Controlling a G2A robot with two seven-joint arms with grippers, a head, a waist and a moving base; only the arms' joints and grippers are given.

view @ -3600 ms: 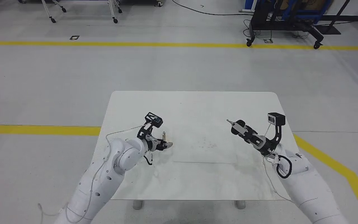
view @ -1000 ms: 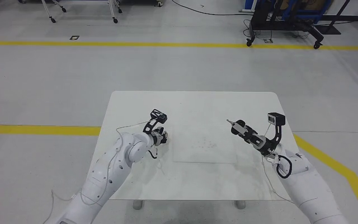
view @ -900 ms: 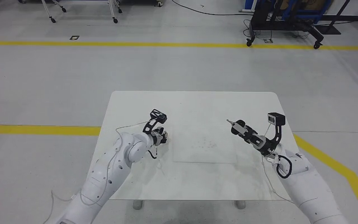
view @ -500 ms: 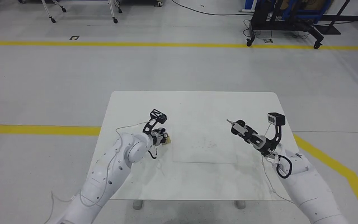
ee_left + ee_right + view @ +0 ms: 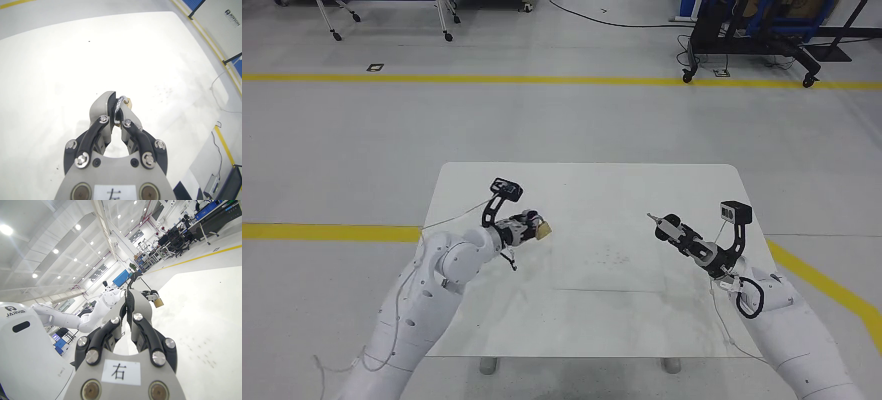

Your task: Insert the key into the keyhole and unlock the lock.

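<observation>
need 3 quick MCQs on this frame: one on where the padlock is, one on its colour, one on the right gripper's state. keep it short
1. Where is the padlock?
A. Lying flat at the table's middle
B. Held in the left gripper
C. Held in the right gripper

2. What colour is the padlock's body?
A. Brass gold
B. Black
C. Red

3. How do the right gripper's fingers stand?
A. Spread wide open
B. Shut together
C. One finger missing

Key:
1 B: the padlock hangs from the left gripper, with its silver loop pinched in that gripper in the left wrist view.
2 A: the body shows brass gold in both the top view and the right wrist view.
3 B: the right gripper has its fingers pressed together with no gap in its own wrist view.
</observation>
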